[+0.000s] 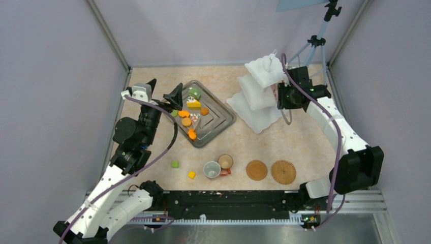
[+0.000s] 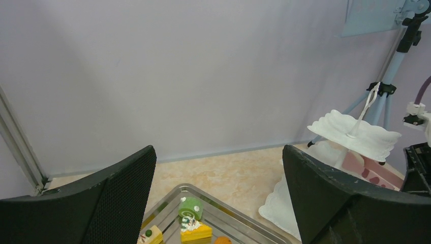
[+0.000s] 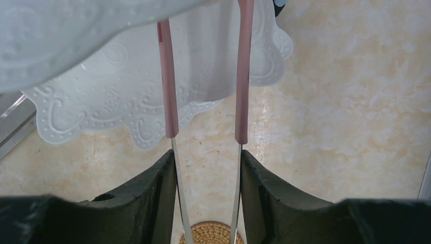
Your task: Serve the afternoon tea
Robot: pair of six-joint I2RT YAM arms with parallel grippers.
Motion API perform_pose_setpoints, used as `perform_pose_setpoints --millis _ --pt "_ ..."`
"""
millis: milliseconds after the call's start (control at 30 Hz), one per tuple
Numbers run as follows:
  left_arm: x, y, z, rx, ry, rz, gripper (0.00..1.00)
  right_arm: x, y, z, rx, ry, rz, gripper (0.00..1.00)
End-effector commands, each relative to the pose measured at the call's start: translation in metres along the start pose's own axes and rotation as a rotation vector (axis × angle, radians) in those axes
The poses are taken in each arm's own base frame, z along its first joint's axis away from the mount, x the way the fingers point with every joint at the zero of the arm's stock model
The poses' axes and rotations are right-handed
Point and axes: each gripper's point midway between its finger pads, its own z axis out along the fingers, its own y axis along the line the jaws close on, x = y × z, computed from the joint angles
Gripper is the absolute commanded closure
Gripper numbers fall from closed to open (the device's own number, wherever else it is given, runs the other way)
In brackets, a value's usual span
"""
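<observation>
Right claw [image 3: 206, 157] grips pink tongs [image 3: 167, 76] at the white stand [image 3: 101, 101]; left claw [image 2: 218, 152] hangs open over the tray [image 1: 223, 116] of pastries [image 1: 186, 122].

White arms [image 1: 109, 180], black claws [image 1: 163, 90], purple cables [image 1: 337, 147]

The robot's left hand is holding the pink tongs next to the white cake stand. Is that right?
Not quite: it is the right gripper that holds the pink tongs next to the white stand. The right wrist view shows its two fingers pressed against the tongs' arms. The left gripper is open and empty near the tray.
</observation>
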Motion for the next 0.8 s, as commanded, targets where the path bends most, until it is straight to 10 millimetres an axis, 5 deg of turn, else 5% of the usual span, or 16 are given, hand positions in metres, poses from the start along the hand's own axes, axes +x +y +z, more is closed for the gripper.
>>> perform_pose_setpoints --millis 0,200,400,767 --pt "-0.013 -0.001 0.0 0.003 -0.044 -0.017 0.01 -0.04 0.006 0.006 -0.032 -0.121 -0.007 0.75" --pt "-0.012 -0.001 0.0 0.001 -0.042 -0.015 0.01 -0.047 0.005 0.014 -0.021 -0.13 -0.02 0.68" --pt "-0.015 -0.001 -0.001 0.003 -0.047 -0.017 0.01 -0.038 0.001 0.007 -0.009 -0.108 -0.025 0.51" --pt "-0.013 -0.003 0.0 0.015 -0.042 -0.021 0.01 -0.014 -0.009 -0.037 0.006 -0.095 0.007 0.44"
